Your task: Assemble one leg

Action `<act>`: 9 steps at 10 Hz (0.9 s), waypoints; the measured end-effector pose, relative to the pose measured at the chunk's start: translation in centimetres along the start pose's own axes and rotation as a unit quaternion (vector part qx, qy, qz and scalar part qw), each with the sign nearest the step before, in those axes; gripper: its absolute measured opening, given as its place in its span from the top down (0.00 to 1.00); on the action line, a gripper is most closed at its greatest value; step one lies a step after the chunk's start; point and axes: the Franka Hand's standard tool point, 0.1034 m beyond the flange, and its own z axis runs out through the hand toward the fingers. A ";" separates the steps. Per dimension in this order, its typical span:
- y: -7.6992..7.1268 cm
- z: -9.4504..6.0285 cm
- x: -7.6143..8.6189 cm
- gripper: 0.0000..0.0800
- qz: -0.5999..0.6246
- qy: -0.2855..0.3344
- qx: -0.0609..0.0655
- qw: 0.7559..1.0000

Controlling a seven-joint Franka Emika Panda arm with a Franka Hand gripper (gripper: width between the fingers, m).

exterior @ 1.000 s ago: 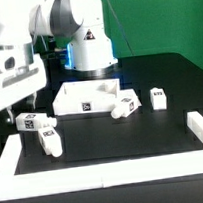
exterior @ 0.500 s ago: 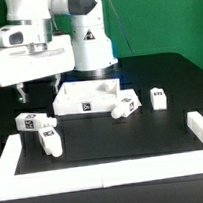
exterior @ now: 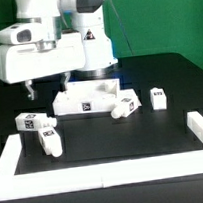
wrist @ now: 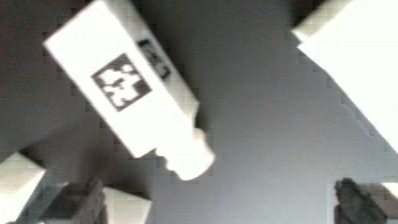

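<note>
Several stubby white legs with square tags lie on the black table: two at the exterior view's left (exterior: 33, 121) (exterior: 50, 143), and two at the right (exterior: 125, 106) (exterior: 158, 97). My gripper (exterior: 30, 92) hangs above the table at the left, behind the two left legs, and touches none of them. In the wrist view one leg (wrist: 125, 80) fills the frame beyond my gripper (wrist: 222, 205), its narrow end towards the jaws. The fingertips (wrist: 80, 200) stand wide apart with nothing between them.
A large white open box (exterior: 89, 98) with tags lies in front of the robot base. A low white border (exterior: 106, 172) runs along the table's front and both sides. Another white part (wrist: 342, 25) shows at the edge of the wrist view.
The arm has swung towards the exterior view's right and risen a little, carrying the open gripper from the far left edge to behind the left legs. No part has moved.
</note>
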 end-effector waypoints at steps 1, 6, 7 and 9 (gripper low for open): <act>-2.2 0.3 0.0 0.19 0.065 -0.008 0.010 0.998; -3.9 0.4 0.7 0.19 0.101 -0.008 0.014 0.995; -3.9 0.4 0.7 0.19 0.101 -0.008 0.014 0.995; -4.0 0.8 -2.0 0.19 0.132 -0.021 0.021 0.991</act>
